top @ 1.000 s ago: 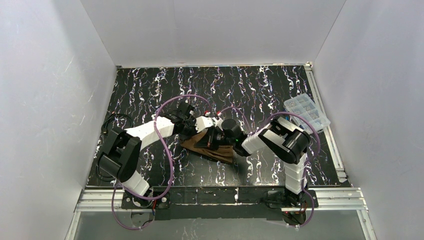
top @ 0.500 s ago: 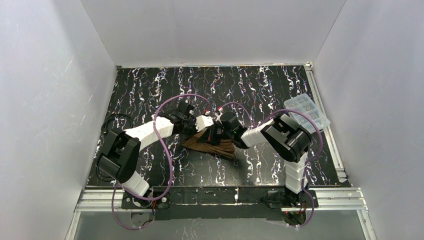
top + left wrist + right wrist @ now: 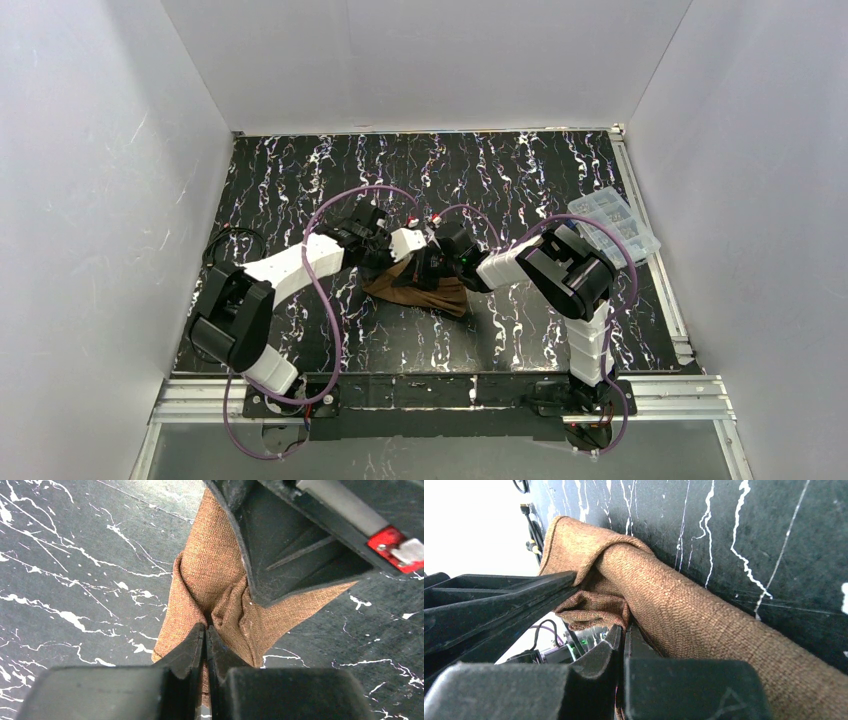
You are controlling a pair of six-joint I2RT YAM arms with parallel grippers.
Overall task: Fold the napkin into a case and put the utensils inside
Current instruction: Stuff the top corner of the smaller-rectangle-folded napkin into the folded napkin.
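Note:
The brown napkin (image 3: 425, 293) lies bunched and partly folded on the black marbled table (image 3: 300, 180), under both grippers. My left gripper (image 3: 206, 630) is shut on a pinched fold of the napkin (image 3: 210, 580). My right gripper (image 3: 622, 632) is shut on another fold of the napkin (image 3: 684, 615), which drapes in a thick roll over it. In the top view the left gripper (image 3: 398, 252) and the right gripper (image 3: 428, 262) meet tip to tip over the cloth. The right gripper's body fills the upper right of the left wrist view. No utensils are in view.
A clear plastic compartment box (image 3: 613, 224) sits at the table's right edge by the metal rail (image 3: 655, 270). White walls enclose the table on three sides. Purple cables loop over both arms.
Both grippers have shifted slightly toward the back and closer together, and the napkin has bunched up shorter beneath them.

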